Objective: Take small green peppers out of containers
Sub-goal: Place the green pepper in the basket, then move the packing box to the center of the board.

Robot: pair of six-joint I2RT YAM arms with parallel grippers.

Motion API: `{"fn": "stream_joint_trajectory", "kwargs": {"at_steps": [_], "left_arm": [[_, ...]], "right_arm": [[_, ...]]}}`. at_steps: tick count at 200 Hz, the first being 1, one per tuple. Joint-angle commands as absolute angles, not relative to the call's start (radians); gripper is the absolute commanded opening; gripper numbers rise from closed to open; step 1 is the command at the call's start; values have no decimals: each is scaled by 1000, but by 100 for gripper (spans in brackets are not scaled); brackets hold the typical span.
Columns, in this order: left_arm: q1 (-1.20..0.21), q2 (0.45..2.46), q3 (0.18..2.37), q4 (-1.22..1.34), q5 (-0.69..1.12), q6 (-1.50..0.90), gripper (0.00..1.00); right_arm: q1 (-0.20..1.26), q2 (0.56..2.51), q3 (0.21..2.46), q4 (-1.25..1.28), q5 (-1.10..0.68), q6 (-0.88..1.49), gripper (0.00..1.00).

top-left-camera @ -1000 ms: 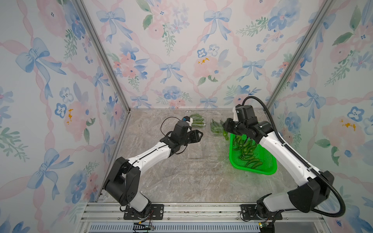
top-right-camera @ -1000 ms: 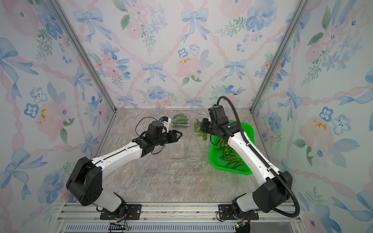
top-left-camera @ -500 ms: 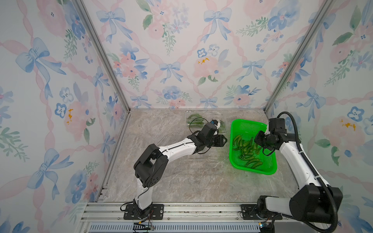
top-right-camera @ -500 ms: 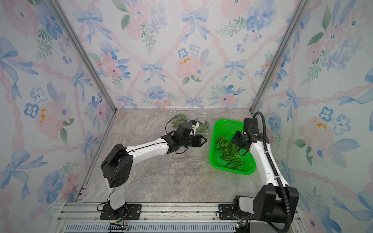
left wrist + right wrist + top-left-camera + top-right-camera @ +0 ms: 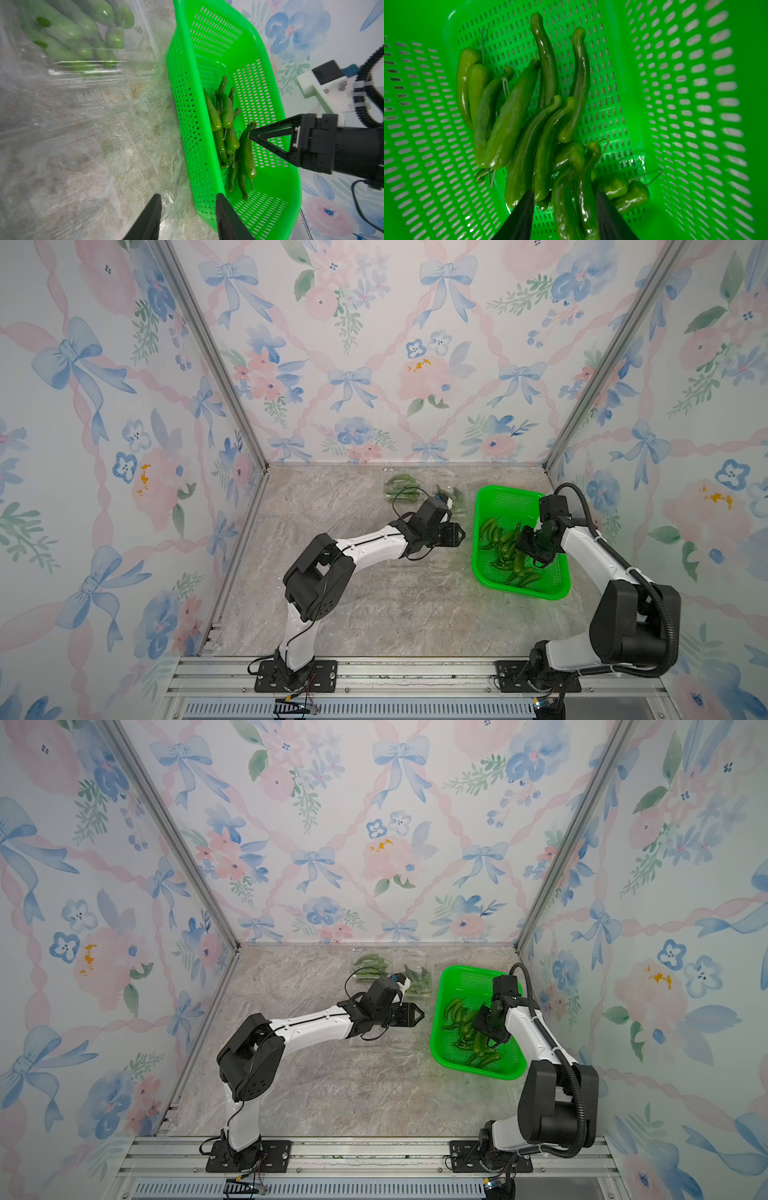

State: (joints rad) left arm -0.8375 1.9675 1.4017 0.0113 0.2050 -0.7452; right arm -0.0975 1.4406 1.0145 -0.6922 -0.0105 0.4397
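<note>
Right gripper (image 5: 523,539): black, two-fingered, spread. It sits down inside the basket (image 5: 509,499), its fingers (image 5: 525,209) standing either side of two peppers that lie on the heap.

Left gripper (image 5: 460,534): black, likewise spread, nothing pinched. It hovers over the worktop (image 5: 353,605) just beside the basket's wall and points at it. In the left wrist view a blurred clear plastic edge (image 5: 169,197) shows between its fingers; whether it touches them cannot be told.

Small green peppers (image 5: 505,549): glossy, curved, thin-stemmed. About a dozen are piled lengthwise in the basket's middle; more lie in the containers.

Containers (image 5: 401,489): clear thin plastic trays. Two holding peppers stand side by side along the worktop's far edge; the second one (image 5: 104,52) is just beside the basket.

Basket: bright green, perforated, rectangular, by the worktop's right edge toward the far right corner.

Worktop: grey marble pattern.
</note>
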Motion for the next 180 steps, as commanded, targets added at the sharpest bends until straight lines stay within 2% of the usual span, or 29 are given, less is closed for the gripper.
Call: {"fn": "stream_joint_trajectory", "kwargs": {"at_steps": [1,78,180], "left_arm": [[-834,1975,1366,-13,189,-757,46],[-775,1965,1234,-60,192,-714,46],[-579,1887,1094,-76,179,-630,46]], "right_arm": [[-104,1353,1018,-736,15,433,57],[-48,1200,1018,-759,3,461,59],[92,1196,1000,-710,-10,488,58]]}}
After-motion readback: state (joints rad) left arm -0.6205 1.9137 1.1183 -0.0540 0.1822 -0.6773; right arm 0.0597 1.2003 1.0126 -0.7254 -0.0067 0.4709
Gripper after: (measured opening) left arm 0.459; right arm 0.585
